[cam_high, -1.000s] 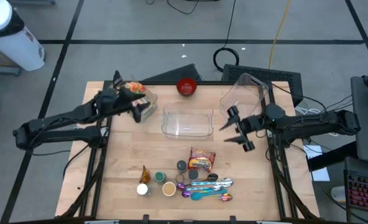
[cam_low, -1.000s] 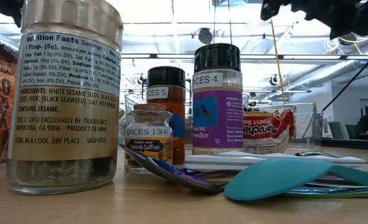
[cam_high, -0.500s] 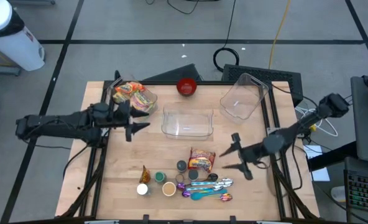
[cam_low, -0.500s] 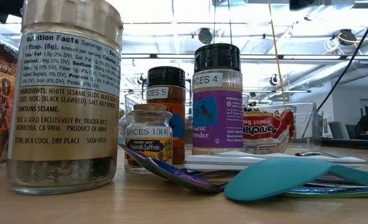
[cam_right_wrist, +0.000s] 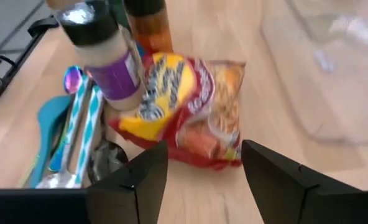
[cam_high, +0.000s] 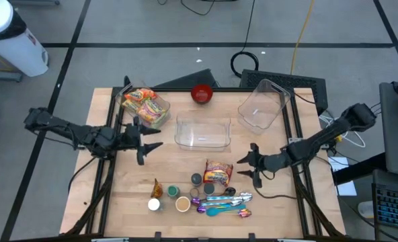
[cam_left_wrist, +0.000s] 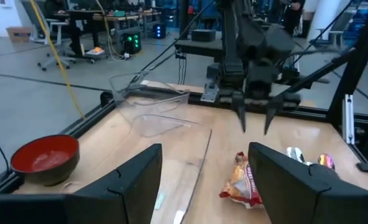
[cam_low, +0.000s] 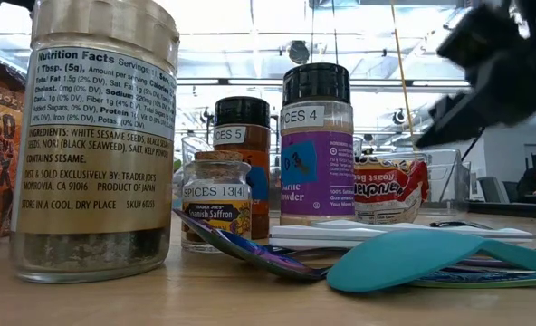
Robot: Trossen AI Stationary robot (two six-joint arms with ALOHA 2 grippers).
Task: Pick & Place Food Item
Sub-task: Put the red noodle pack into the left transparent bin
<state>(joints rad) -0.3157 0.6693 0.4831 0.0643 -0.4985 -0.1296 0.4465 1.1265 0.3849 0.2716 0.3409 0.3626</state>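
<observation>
The red and yellow crinkled snack packet [cam_high: 217, 173] lies flat on the wooden bench [cam_high: 273, 202], toward the front and a little right of centre, between the clear rectangular plastic tub [cam_high: 203, 131] at mid-bench and the cluster of spice jars [cam_high: 173, 197] and coloured spoons [cam_high: 224, 204] along the front edge. A purple-labelled spice jar [cam_right_wrist: 106, 57] stands just beside it, touching or nearly so.

The right gripper [cam_high: 251, 165] hovers just to the right of the packet with its fingers spread apart and nothing between them; in the right wrist view the packet [cam_right_wrist: 187, 109] sits squarely ahead between the two dark fingers [cam_right_wrist: 275, 180]. Bare wood stretches from there to the right edge and the front right corner.

The left gripper [cam_high: 144, 141] hangs over the left half of the bench, fingers parted and empty, near the tub's left end. Behind it, at the back left corner, a second clear container holds colourful snack packets [cam_high: 145, 105]. A red bowl [cam_high: 201, 93] sits at the back edge, and another clear plastic tub [cam_high: 261, 105] lies tilted at the back right corner. The front left corner is open wood.
</observation>
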